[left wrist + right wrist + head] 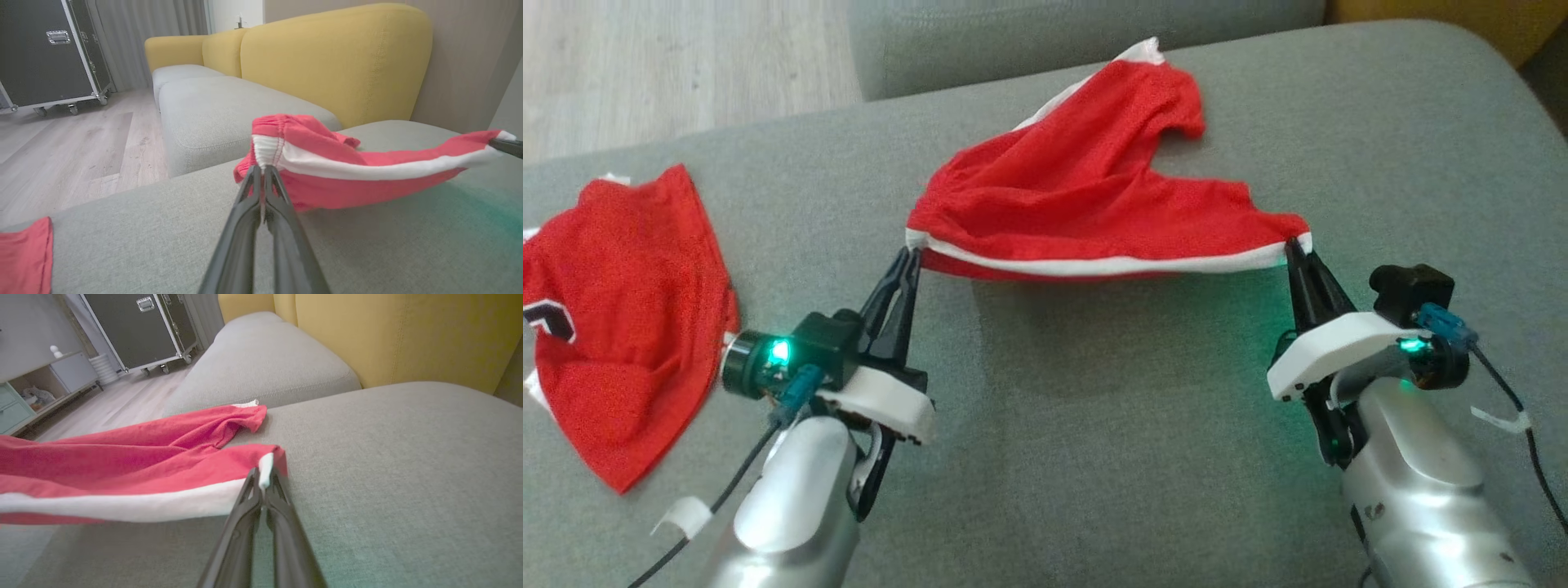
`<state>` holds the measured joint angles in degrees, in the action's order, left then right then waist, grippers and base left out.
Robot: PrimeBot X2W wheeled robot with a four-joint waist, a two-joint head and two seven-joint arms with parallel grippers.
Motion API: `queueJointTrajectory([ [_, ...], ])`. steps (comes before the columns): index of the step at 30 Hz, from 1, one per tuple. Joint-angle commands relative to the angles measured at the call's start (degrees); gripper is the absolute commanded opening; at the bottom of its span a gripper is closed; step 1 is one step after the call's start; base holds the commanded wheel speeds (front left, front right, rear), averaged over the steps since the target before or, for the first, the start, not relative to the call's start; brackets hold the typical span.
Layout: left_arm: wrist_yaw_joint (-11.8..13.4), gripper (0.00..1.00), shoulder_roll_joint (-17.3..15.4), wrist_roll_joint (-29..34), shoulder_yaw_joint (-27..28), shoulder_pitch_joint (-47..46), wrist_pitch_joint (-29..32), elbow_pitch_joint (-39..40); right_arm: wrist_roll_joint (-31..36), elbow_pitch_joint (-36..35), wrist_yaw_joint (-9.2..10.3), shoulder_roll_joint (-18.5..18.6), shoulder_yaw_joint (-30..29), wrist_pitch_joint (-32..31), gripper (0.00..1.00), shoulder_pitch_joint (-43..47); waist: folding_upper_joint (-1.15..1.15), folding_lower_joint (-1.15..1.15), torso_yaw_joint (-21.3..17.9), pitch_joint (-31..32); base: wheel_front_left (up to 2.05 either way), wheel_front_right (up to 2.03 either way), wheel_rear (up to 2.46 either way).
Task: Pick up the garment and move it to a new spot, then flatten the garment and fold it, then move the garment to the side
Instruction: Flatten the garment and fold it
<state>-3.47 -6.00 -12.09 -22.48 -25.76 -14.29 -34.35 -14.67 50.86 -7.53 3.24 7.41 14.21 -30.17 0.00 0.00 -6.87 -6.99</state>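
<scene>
left gripper (913,255), right gripper (1292,243): each pinched tight on red garment (1078,180) hem | beneath: grey sofa seat (1094,425) | beyond: yellow backrest (335,61), wood floor (61,143), black flight case (45,49)

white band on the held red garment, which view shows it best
The head view: the white band runs whole between the left gripper and right gripper, both pinching its ends. The left wrist view shows it foreshortened; the right wrist view cuts it off at the picture's left edge.
</scene>
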Motion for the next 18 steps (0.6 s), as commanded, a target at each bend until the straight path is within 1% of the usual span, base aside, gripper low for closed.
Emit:
queueJointTrajectory([
  [1, 0.45, 0.00, -1.47, -0.33, 2.47, -1.50, -0.71, 2.38, -0.19, -2.78, 0.04, -0.27, 1.17, 0.77, 0.00, -0.16, 0.00, 0.00, -0.34, 0.75, 0.00, 0.00, 0.00],
  [5, 0.27, 0.00, -1.72, -1.28, 4.16, -1.91, -0.71, 4.04, -0.76, -8.83, 0.04, 0.26, 2.19, 0.70, 0.00, 0.39, 0.00, 0.00, -0.55, 2.03, 0.00, 0.00, 0.00],
  [9, -0.01, 0.00, -2.92, -0.95, 4.61, -4.52, -0.69, 5.36, -1.59, -15.86, 0.04, 1.47, 3.24, -0.01, 0.00, -0.55, 0.00, 0.00, -0.53, 3.45, 0.00, 0.00, 0.00],
  [14, -0.61, 0.00, -5.06, -0.67, 5.22, -11.27, 0.93, 6.98, -1.49, -23.93, 0.04, 3.27, 2.72, -1.49, 0.00, -4.43, 0.00, 0.00, -0.63, 5.73, 0.00, 0.00, 0.00],
  [15, -0.72, 0.00, -5.92, -0.55, 5.62, -14.39, 1.87, 7.98, -0.87, -26.49, 0.04, 3.94, 2.08, -2.14, 0.00, -6.71, 0.00, 0.00, -0.74, 6.38, 0.00, 0.00, 0.00],
  [18, -0.65, 0.00, -6.92, -0.41, 6.20, -18.50, 3.21, 9.41, 0.18, -29.47, 0.04, 4.79, 1.96, -3.52, 0.00, -9.88, 0.00, 0.00, -0.78, 7.35, 0.00, 0.00, 0.00],
])
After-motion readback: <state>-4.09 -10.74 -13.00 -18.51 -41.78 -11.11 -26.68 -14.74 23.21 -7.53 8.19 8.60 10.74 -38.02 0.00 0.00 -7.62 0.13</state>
